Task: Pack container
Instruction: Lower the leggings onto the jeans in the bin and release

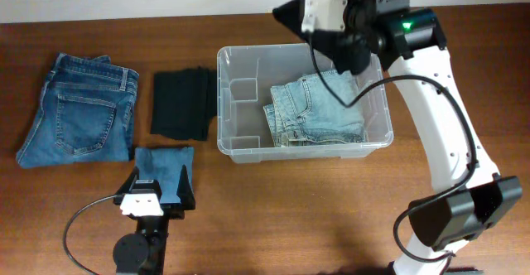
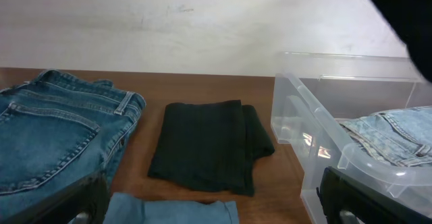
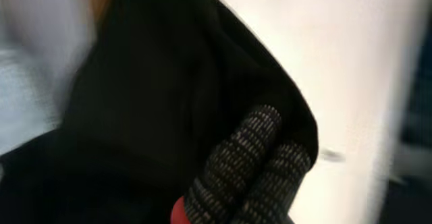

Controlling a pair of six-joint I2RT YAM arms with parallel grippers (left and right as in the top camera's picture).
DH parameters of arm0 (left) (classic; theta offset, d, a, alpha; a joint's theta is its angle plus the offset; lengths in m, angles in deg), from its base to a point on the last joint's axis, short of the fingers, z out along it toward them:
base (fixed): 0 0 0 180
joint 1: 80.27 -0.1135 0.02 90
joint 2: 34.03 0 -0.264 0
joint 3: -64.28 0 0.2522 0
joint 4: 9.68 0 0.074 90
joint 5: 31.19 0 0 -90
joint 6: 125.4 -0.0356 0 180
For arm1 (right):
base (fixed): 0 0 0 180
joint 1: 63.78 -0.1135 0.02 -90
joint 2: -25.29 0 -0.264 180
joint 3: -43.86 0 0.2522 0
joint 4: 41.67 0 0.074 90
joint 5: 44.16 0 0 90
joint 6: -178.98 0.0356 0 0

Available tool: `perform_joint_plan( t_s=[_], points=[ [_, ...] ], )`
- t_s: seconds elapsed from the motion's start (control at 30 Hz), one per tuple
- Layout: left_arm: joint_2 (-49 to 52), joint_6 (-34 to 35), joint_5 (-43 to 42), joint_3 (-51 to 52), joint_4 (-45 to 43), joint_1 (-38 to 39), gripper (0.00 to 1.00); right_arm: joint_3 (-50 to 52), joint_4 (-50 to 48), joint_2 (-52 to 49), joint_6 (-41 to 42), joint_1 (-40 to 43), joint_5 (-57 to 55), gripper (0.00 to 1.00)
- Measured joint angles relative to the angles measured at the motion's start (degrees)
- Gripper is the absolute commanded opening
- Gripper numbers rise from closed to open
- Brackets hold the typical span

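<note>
Two grippers: right gripper (image 3: 270, 158) pinches black cloth (image 3: 169, 82) near the container (image 1: 236, 64); left gripper (image 1: 157, 190) stands wide apart.

On the brown desk (image 1: 290, 209), folded dark-blue jeans (image 1: 79, 109) lie at 9 o'clock, with a folded black cloth (image 1: 180, 103) at their 3 o'clock, near but apart. A small blue denim piece (image 1: 164, 166) sits at 6 o'clock of that cloth, near it, and pale folded jeans (image 1: 319, 109) lie at its 3 o'clock. A second black cloth (image 1: 290, 14) hangs from the right gripper, above the back of the container.
</note>
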Motion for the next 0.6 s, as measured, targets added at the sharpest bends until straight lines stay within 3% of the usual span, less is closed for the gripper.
perform_joint_plan(
  t_s=[0.13, 0.23, 0.6],
  points=[
    [0.00, 0.00, 0.02, 0.00, 0.02, 0.00, 0.99, -0.04, -8.20, 0.11, -1.86, -0.13, -3.21, 0.04],
    [0.00, 0.00, 0.00, 0.00, 0.02, 0.00, 0.99, -0.04, -8.33, 0.11, -3.91, -0.15, -4.39, 0.04],
    [0.00, 0.00, 0.02, 0.00, 0.00, 0.00, 0.99, -0.11, 9.60, 0.02, -5.20, -0.15, -5.09, 0.04]
  ],
)
